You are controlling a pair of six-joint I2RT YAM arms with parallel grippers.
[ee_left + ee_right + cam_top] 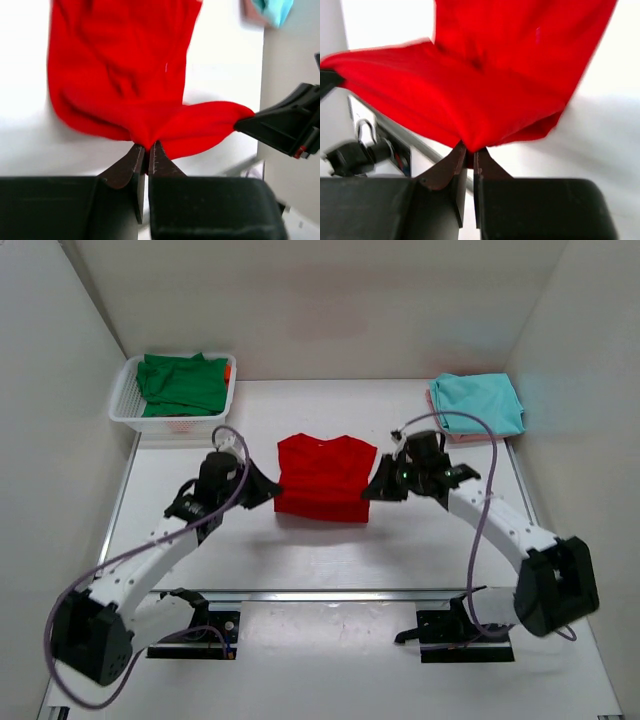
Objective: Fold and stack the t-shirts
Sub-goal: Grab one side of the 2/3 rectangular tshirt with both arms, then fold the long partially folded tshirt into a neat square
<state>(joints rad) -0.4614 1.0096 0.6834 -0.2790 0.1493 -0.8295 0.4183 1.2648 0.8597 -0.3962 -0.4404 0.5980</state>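
The red t-shirt (325, 477) lies partly folded at the table's middle. My left gripper (275, 492) is shut on its near left corner and shows in the left wrist view (147, 145). My right gripper (370, 490) is shut on its near right corner and shows in the right wrist view (470, 150). Both hold the near edge lifted off the table, the cloth (125, 85) stretched between them. A teal t-shirt (478, 402) lies folded at the back right. A dark green t-shirt (182, 383) is in the basket.
A white mesh basket (124, 412) stands at the back left with something orange under the green shirt. White walls close the table on three sides. The arm mounts and a rail (330, 592) run along the near edge.
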